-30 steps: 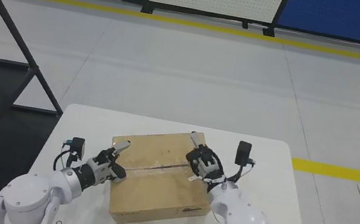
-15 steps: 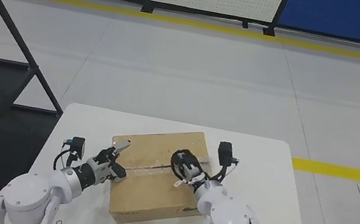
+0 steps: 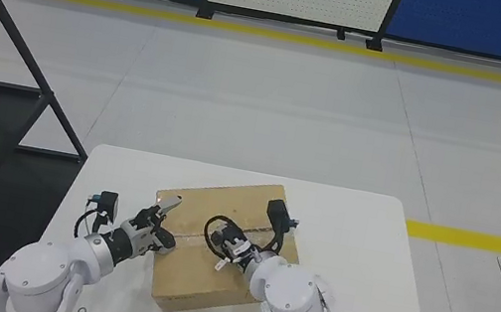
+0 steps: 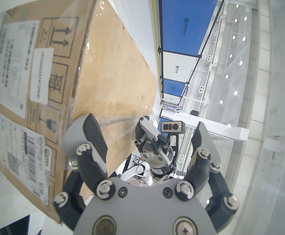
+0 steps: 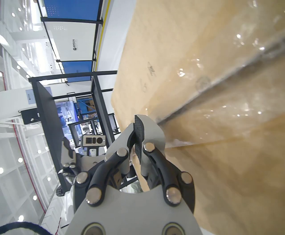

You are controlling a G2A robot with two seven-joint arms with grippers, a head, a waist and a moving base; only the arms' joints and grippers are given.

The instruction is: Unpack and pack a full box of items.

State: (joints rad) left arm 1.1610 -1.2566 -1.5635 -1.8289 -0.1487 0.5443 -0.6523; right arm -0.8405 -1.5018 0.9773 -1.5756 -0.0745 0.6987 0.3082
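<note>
Brown box (image 3: 182, 267) on the white table (image 3: 357, 237), flaps closed and taped. Left gripper (image 4: 145, 124) wide open at the box's left edge, holding nothing. Right gripper (image 5: 139, 125) pinched shut low over the box top, by the tape line (image 5: 222, 80), holding nothing.

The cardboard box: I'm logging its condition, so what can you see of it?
The cardboard box, brown, closed, sits skewed on the white table. Clear tape seals its top seam; white labels and handling symbols mark one side. The left gripper is open at its edge; the right gripper, shut, is over the seam.
</note>
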